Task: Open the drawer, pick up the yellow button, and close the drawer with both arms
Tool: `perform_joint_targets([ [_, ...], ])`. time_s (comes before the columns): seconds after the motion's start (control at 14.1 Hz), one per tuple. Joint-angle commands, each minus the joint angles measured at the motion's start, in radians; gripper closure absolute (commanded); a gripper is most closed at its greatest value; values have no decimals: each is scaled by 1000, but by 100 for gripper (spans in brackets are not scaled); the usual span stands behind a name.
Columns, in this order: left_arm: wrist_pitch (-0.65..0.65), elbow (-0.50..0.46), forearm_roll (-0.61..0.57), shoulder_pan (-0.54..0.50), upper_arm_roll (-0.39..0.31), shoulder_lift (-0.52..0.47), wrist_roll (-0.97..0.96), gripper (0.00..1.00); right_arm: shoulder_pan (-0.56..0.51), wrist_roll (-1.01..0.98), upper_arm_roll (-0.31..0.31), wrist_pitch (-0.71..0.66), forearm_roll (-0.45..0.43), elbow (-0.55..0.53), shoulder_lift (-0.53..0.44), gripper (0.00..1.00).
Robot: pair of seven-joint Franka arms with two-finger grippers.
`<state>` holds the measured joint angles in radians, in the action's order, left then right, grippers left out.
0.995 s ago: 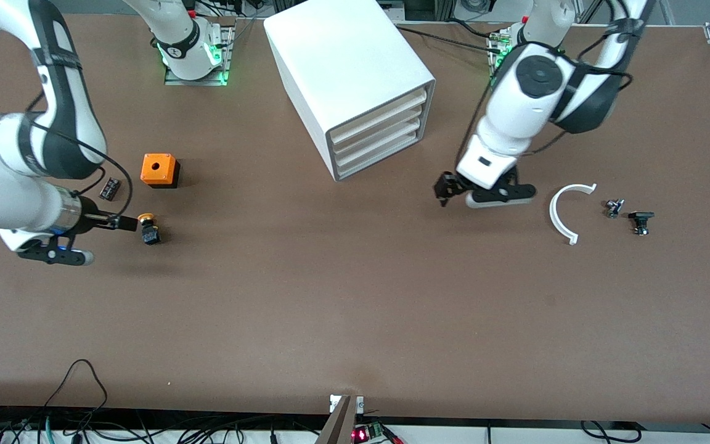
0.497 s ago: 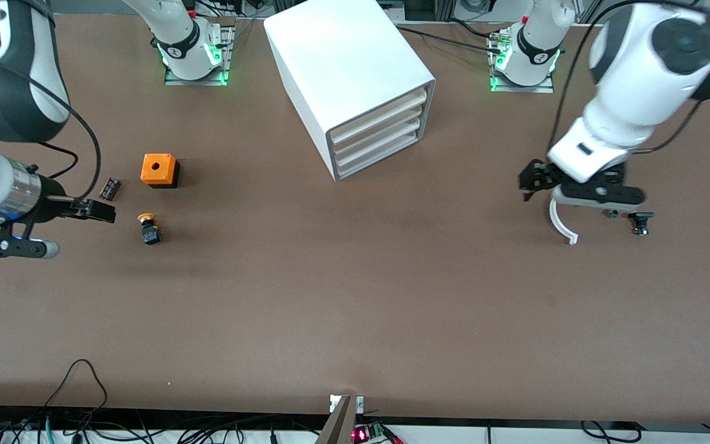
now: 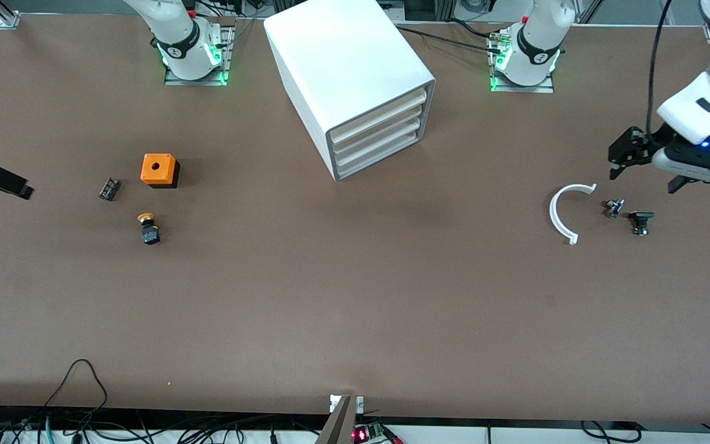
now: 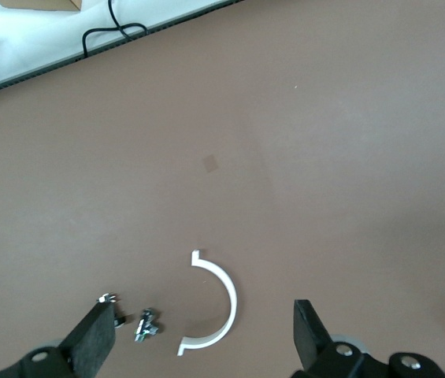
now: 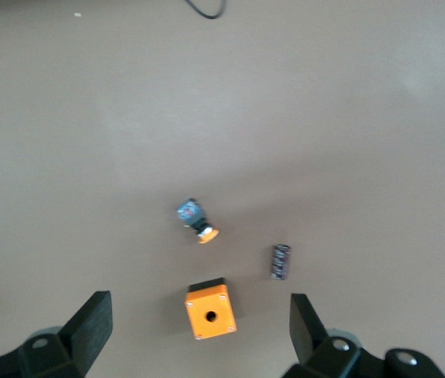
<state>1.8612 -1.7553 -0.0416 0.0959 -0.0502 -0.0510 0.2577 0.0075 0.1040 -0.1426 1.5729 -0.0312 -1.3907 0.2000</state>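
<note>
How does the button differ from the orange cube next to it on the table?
The button is smaller than the orange cube and lies tipped on its side; the cube sits flat. The button has a round yellow-orange cap on a black body; the cube is boxy with a round hole on top. Both rest near the right arm's end.

Button (image 3: 148, 227) beside cube (image 3: 159, 170)

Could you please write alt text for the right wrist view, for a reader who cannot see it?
Seen from above between the open fingers of the right hand, a small yellow-capped button lies on the brown table. An orange cube with a round hole sits beside it, and a small black part lies close to both.
</note>
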Motion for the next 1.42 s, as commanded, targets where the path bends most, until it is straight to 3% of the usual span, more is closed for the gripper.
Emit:
perform_joint_targets([
  [0.0, -33, 20, -9, 7, -10, 2, 35, 0, 43, -56, -48, 10, 8, -99, -79, 0],
  [0.28, -40, 25, -4, 7, -11, 2, 15, 0, 37, -60, -48, -16, -1, -100, -120, 0],
  [0.71, -236, 114, -3, 1, -14, 8, -155, 0, 37, -121, -46, -85, 0, -103, -149, 0],
  [1.35, -246, 118, -1, -1, -8, 8, -158, 0, 43, -106, -34, -114, -3, -103, -169, 0],
])
